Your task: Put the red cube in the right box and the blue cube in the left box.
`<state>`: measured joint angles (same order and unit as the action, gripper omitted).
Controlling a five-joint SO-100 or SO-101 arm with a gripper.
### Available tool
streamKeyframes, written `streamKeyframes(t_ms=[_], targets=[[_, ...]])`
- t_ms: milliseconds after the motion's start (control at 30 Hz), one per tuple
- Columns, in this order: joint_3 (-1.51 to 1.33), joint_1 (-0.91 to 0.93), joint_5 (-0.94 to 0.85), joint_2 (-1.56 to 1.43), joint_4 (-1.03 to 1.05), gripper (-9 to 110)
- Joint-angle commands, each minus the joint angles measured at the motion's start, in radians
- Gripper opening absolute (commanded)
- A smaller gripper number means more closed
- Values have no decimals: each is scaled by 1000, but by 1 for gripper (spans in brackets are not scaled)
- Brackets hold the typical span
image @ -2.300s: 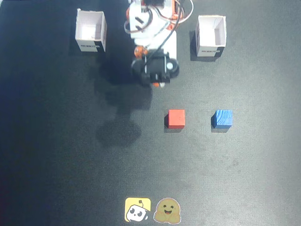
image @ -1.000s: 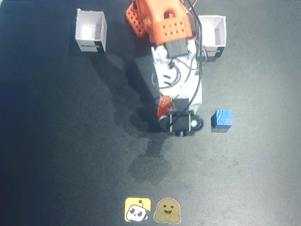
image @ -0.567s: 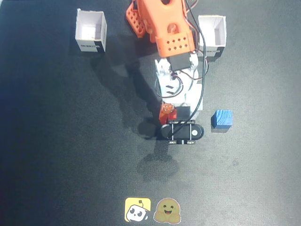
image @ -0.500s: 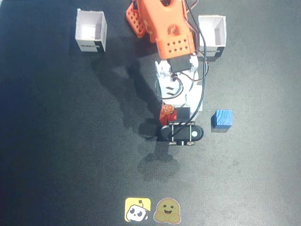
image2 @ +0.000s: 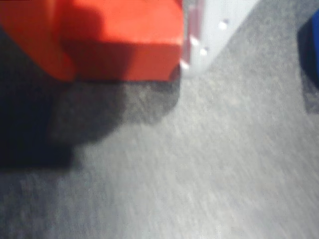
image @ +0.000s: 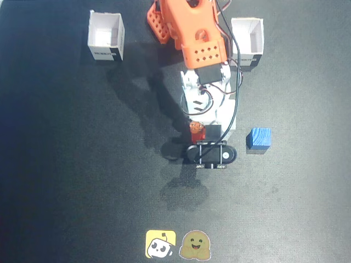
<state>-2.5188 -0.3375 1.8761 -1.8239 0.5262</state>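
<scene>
Wrist view: gripper jaws closed against the red cube – orange finger on its left face, white finger on its right – cube just above dark mat. Fixed view: blue cube sits on mat right of arm, well apart from left box & right box, both at top.
</scene>
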Motion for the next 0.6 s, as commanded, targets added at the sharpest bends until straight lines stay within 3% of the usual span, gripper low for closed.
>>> streamKeyframes(t_ms=[0,233,567], targets=[[41,29,-41,-91,77,11],[133,141,-163,-178,258,12],[132,319,-195,-336,414,12]])
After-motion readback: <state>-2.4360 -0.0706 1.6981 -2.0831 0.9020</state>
